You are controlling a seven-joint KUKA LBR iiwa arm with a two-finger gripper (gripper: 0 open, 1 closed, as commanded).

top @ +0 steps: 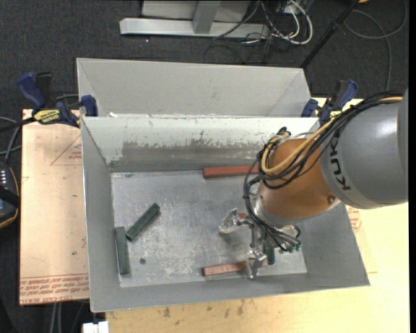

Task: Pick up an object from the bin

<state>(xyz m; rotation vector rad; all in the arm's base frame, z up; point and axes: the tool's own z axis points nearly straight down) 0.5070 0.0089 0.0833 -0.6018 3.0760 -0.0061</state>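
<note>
The grey metal bin (97, 195) is entered from the right by the arm (370, 156). The hand (242, 244) is recorded low over the floor's right half, fingers apart, nothing held between them. A red-brown bar (221, 269) is noted along the front wall, its right end just beside one fingertip.

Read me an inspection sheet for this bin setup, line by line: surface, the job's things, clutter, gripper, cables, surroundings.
Surface: grey metal bin, floor scuffed, walls sloped.
Job's things: front reddish-brown bar flat near the front wall; back reddish-brown bar along the back wall; tilted dark green bar left of centre; straight dark green bar along the left wall.
Clutter: small dark speck beside the green bars.
Grippers: gripper down at the front bar's right end; contact unclear.
Cables: wrist cables, yellow and black, looped over the orange cover; floor cables behind the bin.
Surroundings: dark floor.
</note>
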